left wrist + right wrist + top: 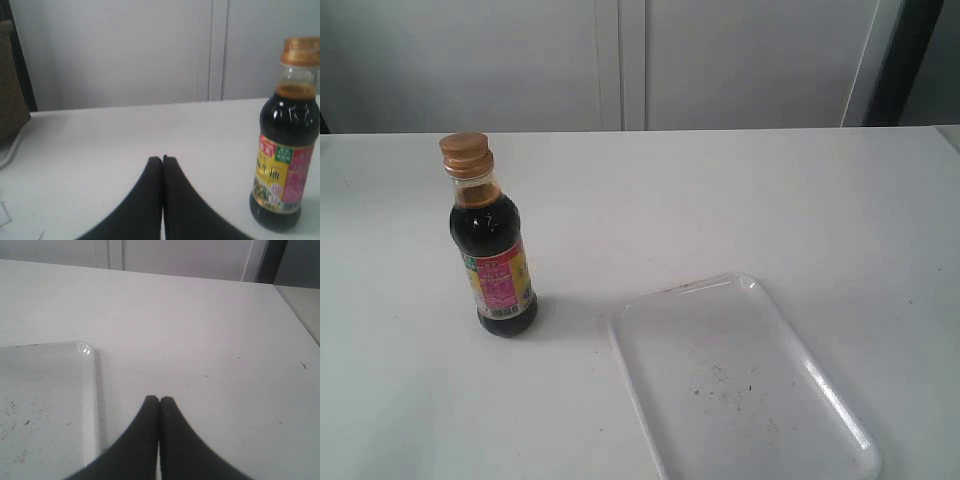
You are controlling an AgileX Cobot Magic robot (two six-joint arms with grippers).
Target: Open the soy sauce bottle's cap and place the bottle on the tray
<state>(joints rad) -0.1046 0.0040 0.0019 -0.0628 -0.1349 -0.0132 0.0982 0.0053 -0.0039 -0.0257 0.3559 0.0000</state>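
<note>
The soy sauce bottle (493, 262) stands upright on the white table at the left, its golden-orange cap (466, 153) closed on top. The translucent-white tray (740, 385) lies flat to its right, near the front edge, with dark specks and nothing on it. Neither gripper shows in the exterior view. In the left wrist view my left gripper (162, 159) is shut and holds nothing, with the bottle (285, 165) and its cap (301, 51) standing off to one side, apart from it. My right gripper (159, 400) is shut and holds nothing, just beside the tray's rim (91, 390).
White cabinet doors (620, 60) run behind the table. The table's right edge (295, 320) shows in the right wrist view. A brown object (11, 95) and some white paper sit at the edge of the left wrist view.
</note>
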